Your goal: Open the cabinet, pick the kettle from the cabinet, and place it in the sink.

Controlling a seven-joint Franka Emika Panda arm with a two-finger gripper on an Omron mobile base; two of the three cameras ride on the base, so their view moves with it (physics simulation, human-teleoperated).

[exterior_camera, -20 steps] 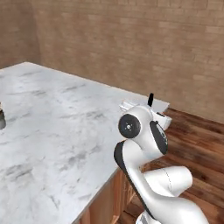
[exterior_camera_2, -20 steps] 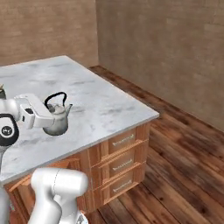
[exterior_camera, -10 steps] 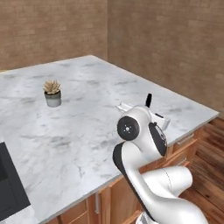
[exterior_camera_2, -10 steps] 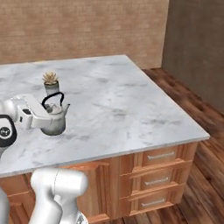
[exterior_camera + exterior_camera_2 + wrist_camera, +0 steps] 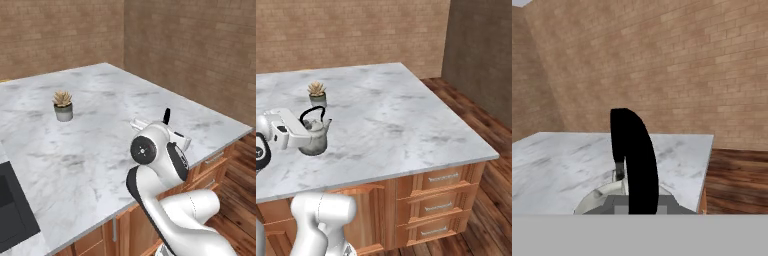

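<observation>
My gripper [image 5: 300, 134] is shut on the kettle [image 5: 314, 140], a pale silvery kettle with a black arched handle, held just above the marble island counter [image 5: 391, 125]. In the left base view my own arm hides most of the kettle, and only the tip of its black handle [image 5: 166, 116] rises behind the wrist. In the hand view the handle [image 5: 634, 160] arches up right in front of the camera, over the kettle's rounded body [image 5: 594, 200]. A corner of the black sink [image 5: 12, 210] shows at the lower left. The cabinet is in view under the counter.
A small potted succulent [image 5: 63, 106] stands on the counter beyond the kettle, also seen as the plant [image 5: 317, 93]. The island has wooden drawers [image 5: 441, 200] on its front, a wood floor [image 5: 481, 125] to the right and brick walls [image 5: 190, 45] behind.
Both base views have swung across the island as the base moved; the plant and then the sink corner came into view. The kettle stays in the shut gripper.
</observation>
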